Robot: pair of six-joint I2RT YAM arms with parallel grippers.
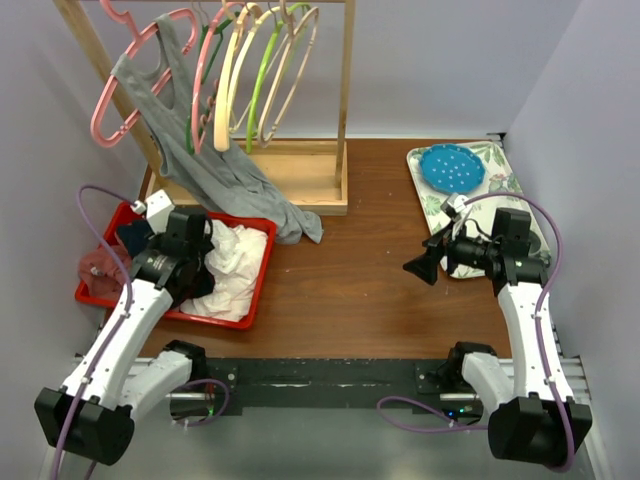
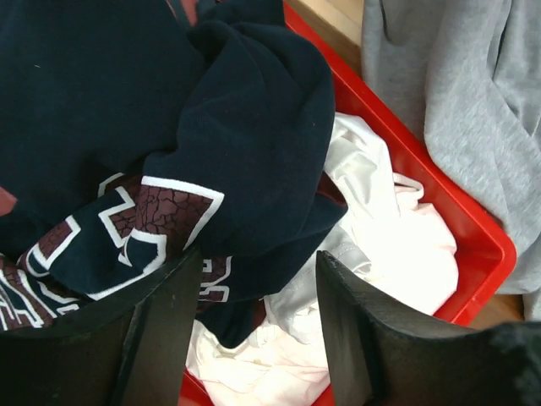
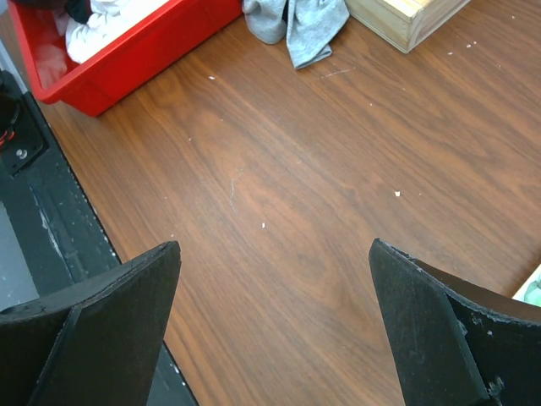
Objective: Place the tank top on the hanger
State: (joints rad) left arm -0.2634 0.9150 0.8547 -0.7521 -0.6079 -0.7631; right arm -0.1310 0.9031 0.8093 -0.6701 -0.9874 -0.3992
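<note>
The dark navy tank top, with a cracked dark red print, lies bunched in the red bin, on top of a white garment. Only a scrap of the top shows in the top view. My left gripper is open and points down into the bin, with the navy fabric's lower fold between its fingers. In the top view the left gripper is over the bin. The tan hanger hangs rightmost on the rack. My right gripper is open and empty over bare table.
A grey tank top hangs from a pink hanger and drapes over the wooden rack base. Pale yellow and green hangers hang beside it. A patterned tray with a blue plate sits at the right.
</note>
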